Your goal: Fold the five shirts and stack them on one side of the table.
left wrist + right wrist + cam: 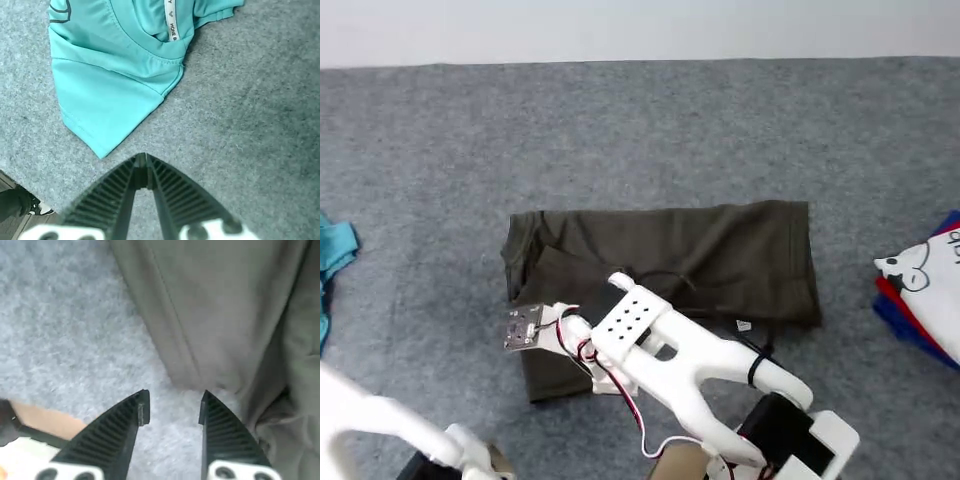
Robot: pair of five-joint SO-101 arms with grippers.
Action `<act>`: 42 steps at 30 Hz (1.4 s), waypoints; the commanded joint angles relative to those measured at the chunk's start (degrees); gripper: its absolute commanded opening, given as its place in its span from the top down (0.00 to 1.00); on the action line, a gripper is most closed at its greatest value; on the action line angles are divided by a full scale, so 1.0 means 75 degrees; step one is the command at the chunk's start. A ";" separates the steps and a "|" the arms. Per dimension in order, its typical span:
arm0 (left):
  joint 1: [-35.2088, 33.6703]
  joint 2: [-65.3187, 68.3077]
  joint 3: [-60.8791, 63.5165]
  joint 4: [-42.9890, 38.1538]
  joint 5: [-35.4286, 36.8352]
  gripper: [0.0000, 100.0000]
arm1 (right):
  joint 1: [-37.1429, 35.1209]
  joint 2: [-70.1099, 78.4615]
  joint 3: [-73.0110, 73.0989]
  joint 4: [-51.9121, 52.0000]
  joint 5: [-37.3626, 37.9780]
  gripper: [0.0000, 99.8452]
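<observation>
An olive shirt (pixel 720 250) lies partly folded in the middle of the grey table, its left part doubled over. My right arm (pixel 650 340) stretches over the shirt's near left part. My right gripper (pixel 173 407) is open just above the carpet, with a corner of the olive shirt (pixel 225 315) directly ahead of its fingertips and nothing between them. My left gripper (pixel 145 159) is shut and empty over bare carpet, a short way from a crumpled teal shirt (pixel 110 75). That teal shirt (pixel 332 250) sits at the table's left edge.
A stack of folded shirts (pixel 925 290), white on top of red and blue, rests at the right edge. The left arm (pixel 380 415) enters from the near left corner. Grey carpet (pixel 640 130) covers the far half of the table.
</observation>
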 commanded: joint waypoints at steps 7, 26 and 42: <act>-0.0211 -0.0176 -0.0041 0.0152 -0.0059 0.99 | -0.0088 0.0697 -0.0059 -0.0428 0.0551 0.83; -0.0328 -0.0176 -0.0041 0.0129 -0.0059 0.99 | 0.0275 0.1623 -0.0645 -0.0533 0.0926 0.99; -0.0293 -0.0176 -0.0041 0.0094 -0.0164 0.99 | -0.0088 0.1588 -0.1946 0.1272 0.0563 0.85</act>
